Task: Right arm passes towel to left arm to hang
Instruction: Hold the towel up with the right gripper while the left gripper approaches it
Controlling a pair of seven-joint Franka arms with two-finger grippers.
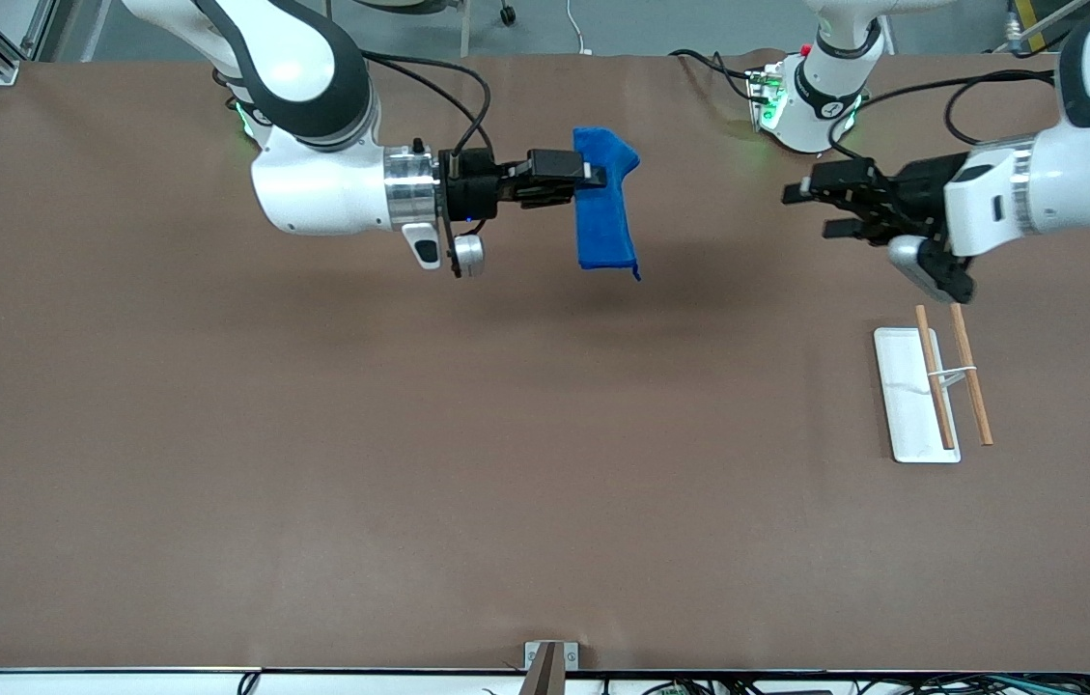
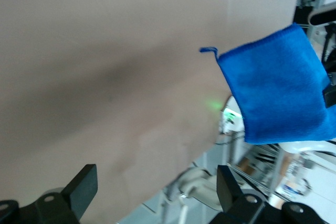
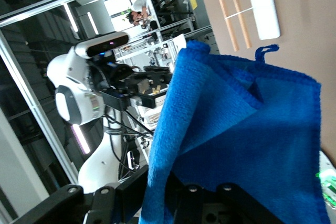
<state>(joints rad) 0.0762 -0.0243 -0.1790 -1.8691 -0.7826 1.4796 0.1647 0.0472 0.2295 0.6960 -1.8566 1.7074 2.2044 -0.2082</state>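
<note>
In the upper middle of the front view the right gripper point(image 1: 593, 178) hangs over the table point(image 1: 313, 463), clamped on the towel point(image 1: 605, 208), which droops below it. In the upper right of the frame the left gripper point(image 1: 810, 209) hovers with fingers spread, facing the towel and well apart from it. Below that gripper, toward the left arm's end, the tray point(image 1: 904, 386) lies on the table with 2 rods point(image 1: 934, 376) above it.

Both units are glossy white jointed arms with black joint bands; the right arm point(image 1: 313, 183) carries a ribbed silver wrist ring and black cabling looped from the wrist. Each ends in a black two-finger gripper with a white-and-black wrist camera pod. The left arm point(image 1: 1037, 188) has a black cable and green indicator lights at its base.
</note>
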